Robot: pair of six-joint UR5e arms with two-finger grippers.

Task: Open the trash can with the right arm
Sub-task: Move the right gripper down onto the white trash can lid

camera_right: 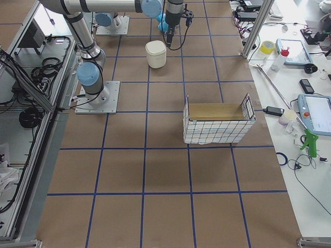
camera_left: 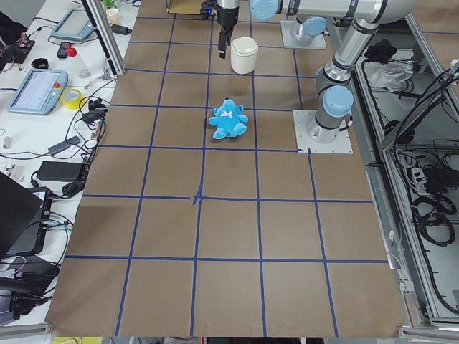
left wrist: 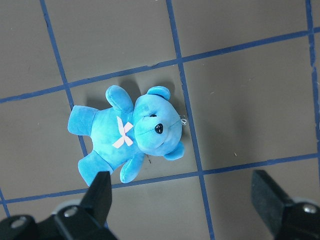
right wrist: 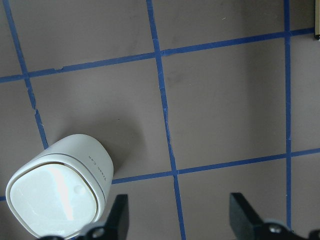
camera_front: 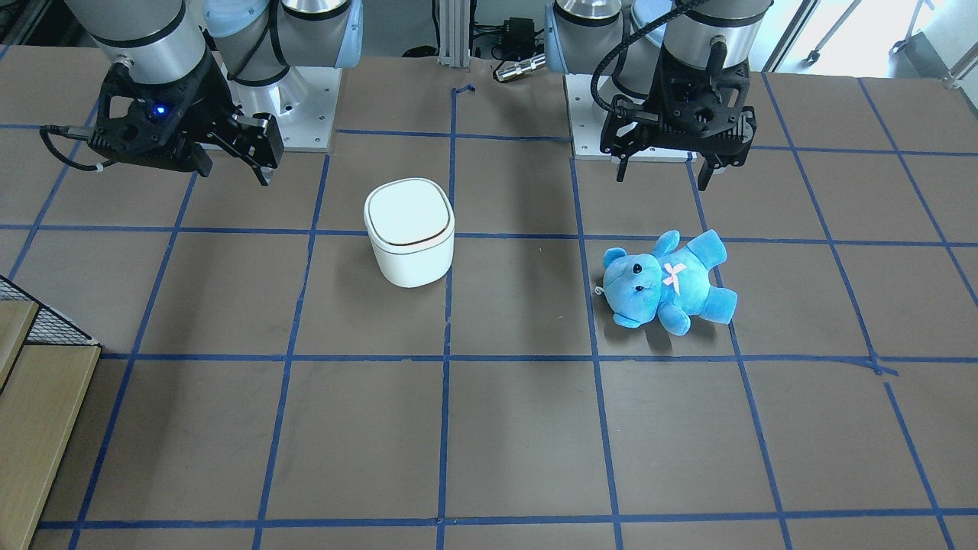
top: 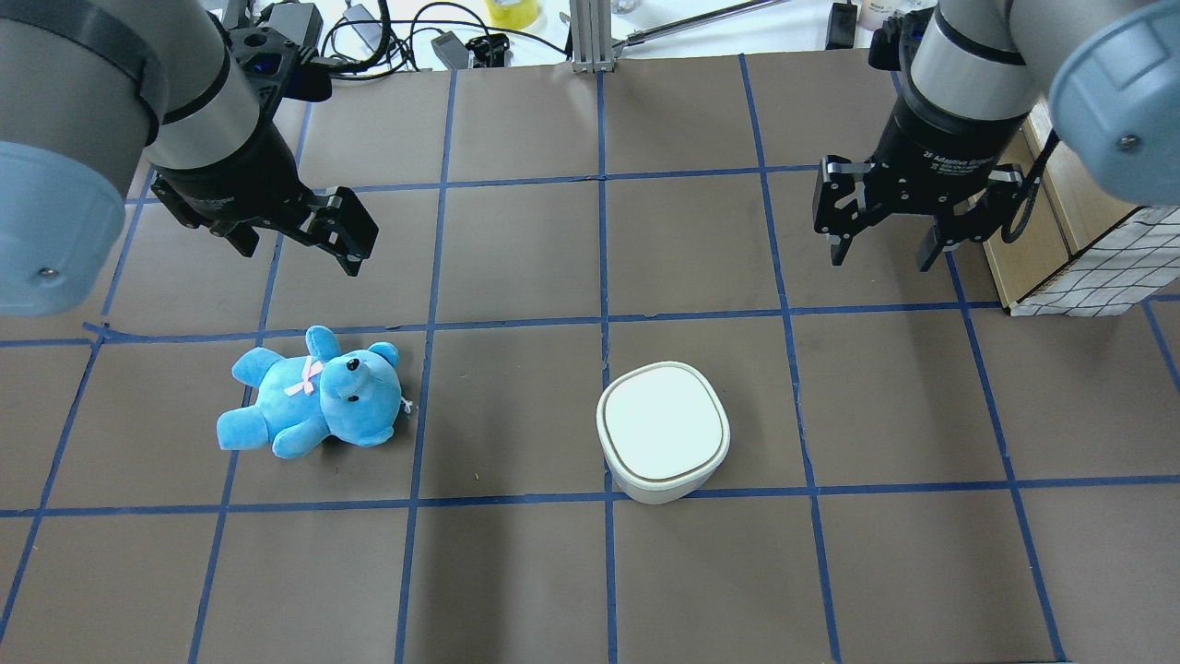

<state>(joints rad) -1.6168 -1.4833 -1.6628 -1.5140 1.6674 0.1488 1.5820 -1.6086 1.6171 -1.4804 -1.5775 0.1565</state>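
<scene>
The trash can [camera_front: 409, 241] is a small white rounded-square bin standing upright on the table with its lid shut; it also shows in the overhead view [top: 664, 433] and at the lower left of the right wrist view [right wrist: 57, 195]. My right gripper [camera_front: 233, 169] hangs open and empty above the table. In the overhead view my right gripper [top: 882, 254] is beyond the can and to its right, well apart from it. In the right wrist view its fingertips [right wrist: 120, 212] stand wide apart. My left gripper [top: 302, 258] is open and empty above the blue teddy bear [top: 313, 397].
The teddy bear [camera_front: 665, 283] lies on its back on the robot's left half of the table. A wire-mesh basket with a wooden floor [top: 1106, 267] stands near the table's far edge, close to my right arm. Blue tape lines grid the brown table.
</scene>
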